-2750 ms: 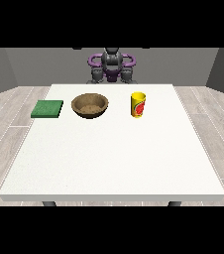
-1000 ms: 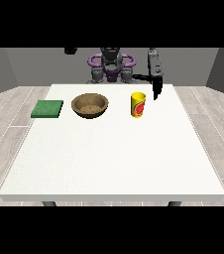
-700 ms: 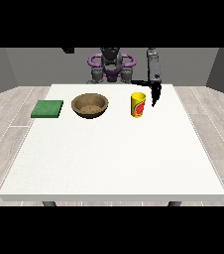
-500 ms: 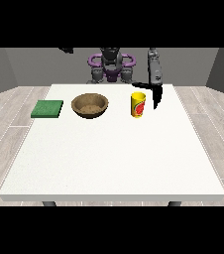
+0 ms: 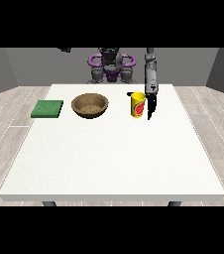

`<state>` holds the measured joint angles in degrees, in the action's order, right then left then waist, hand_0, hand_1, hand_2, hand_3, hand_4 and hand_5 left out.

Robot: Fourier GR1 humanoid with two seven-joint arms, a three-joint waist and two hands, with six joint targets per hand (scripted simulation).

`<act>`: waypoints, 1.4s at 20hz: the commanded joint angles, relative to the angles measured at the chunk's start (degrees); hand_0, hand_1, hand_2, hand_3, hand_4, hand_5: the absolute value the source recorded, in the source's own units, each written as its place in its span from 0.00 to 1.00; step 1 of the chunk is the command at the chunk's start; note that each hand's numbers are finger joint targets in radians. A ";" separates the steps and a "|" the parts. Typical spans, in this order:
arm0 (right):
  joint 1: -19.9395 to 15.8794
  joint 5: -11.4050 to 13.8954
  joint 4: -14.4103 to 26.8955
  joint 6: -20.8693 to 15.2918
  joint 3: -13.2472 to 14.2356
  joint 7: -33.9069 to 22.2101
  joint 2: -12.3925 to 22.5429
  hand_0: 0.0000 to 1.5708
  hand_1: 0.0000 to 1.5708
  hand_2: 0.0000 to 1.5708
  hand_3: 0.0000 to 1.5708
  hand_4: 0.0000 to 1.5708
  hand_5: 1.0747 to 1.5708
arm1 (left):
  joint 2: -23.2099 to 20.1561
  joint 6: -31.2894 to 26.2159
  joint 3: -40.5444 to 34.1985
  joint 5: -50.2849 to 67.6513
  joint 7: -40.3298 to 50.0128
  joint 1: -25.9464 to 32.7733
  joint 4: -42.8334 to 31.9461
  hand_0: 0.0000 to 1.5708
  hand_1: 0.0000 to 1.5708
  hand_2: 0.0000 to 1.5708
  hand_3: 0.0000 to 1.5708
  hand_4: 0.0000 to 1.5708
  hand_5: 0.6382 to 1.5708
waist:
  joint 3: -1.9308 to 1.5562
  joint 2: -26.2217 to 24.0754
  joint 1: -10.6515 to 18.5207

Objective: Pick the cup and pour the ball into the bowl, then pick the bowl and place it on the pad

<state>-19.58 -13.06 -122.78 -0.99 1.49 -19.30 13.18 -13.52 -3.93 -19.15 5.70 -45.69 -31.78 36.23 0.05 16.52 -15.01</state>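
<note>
Yellow cup [image 5: 138,105] stands upright on the white table [image 5: 114,154], right of the wooden bowl [image 5: 89,105] and green pad [image 5: 47,108]. The hand at the view's right [image 5: 150,106] hangs just beside the cup, fingers seemingly straight, pointing downward; the other hand just shows at the top edge.

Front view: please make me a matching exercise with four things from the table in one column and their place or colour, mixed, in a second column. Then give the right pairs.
Things:
1. cup
2. bowl
3. pad
4. hand at the view's right

Descriptions:
A. green, flat, nearest the table's left edge in the view
B. black, pointing down just right of the cup
C. yellow with a red mark
D. brown, between the pad and the cup

Pairs: 1-C, 2-D, 3-A, 4-B
</note>
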 commanded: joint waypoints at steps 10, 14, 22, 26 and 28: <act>1.30 -9.68 -2.55 4.40 9.25 -1.73 4.41 0.00 0.00 0.00 0.00 0.06 0.98 | -1.26 15.65 2.15 -8.75 -10.72 0.93 -6.00 0.84 0.84 1.00 1.00 0.68 0.91 | -0.02 1.62 -2.10; 3.38 -12.14 4.75 7.83 12.11 0.84 5.00 0.00 0.00 0.00 0.00 0.07 0.98 | -1.32 21.43 4.89 -12.14 -3.01 -2.14 -3.41 0.85 0.85 1.00 1.00 0.70 0.92 | -0.10 -4.25 -1.28; 5.64 -7.81 10.33 8.77 9.91 5.54 2.49 0.00 0.00 0.00 0.00 0.15 0.98 | 1.00 34.26 14.86 -25.22 11.46 -9.40 -3.49 0.89 0.89 1.00 1.00 0.70 0.95 | -0.18 -8.75 0.79; 2.62 -9.47 12.61 7.76 10.18 2.86 2.99 0.00 0.00 0.00 0.00 0.18 0.98 | 1.02 44.27 19.80 -34.44 20.05 -13.22 -6.66 0.91 0.91 1.00 1.00 0.64 0.99 | -0.22 -9.41 -0.33; 1.64 -7.98 9.99 7.95 7.02 3.29 2.00 0.00 0.00 0.00 0.00 0.19 0.98 | -1.34 44.65 19.42 -36.12 24.89 -18.93 -8.63 0.90 0.90 1.00 1.00 0.60 0.99 | -0.13 -7.13 -2.69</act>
<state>-17.54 -22.12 -112.82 6.42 10.75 -17.45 16.49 -12.94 36.46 -1.83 -25.19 -28.78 -44.44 29.90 -0.10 8.23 -15.84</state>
